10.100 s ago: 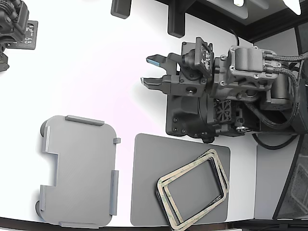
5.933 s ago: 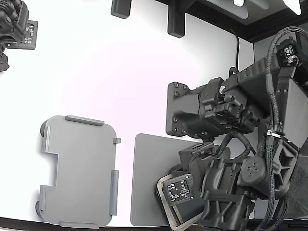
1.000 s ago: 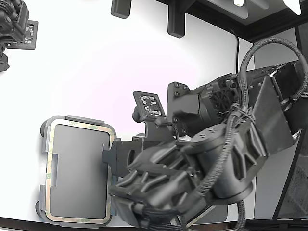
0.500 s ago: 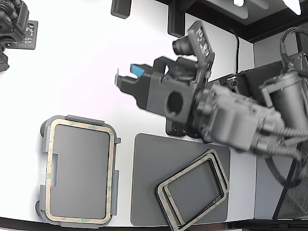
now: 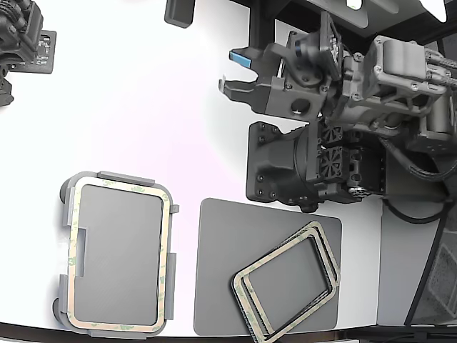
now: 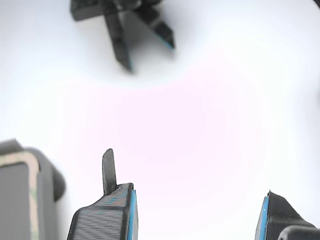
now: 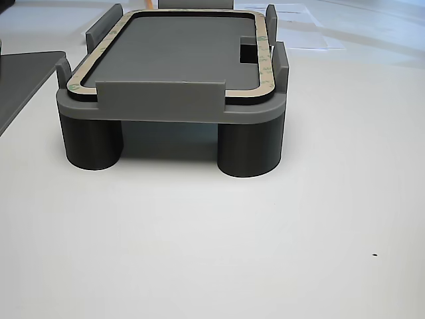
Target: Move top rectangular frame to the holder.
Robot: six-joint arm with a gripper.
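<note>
A tan-beige rectangular frame lies flat inside the light grey holder at the exterior view's lower left. The other view shows the frame seated within the raised tabs of the holder. My gripper is open and empty, high above the white table and well up and to the right of the holder. In the wrist view the gripper spreads its blue-padded fingers over bare table, with a corner of the holder and the frame at the edge.
A dark grey mat at the lower middle carries a skewed stack of like frames. My arm's black base stands behind it. A second arm sits at the exterior view's upper left; its gripper shows in the wrist view.
Ten seconds ago the holder was empty; now a frame lies in it. In the last second my arm has drawn back from the holder, up and to the exterior view's right, open.
</note>
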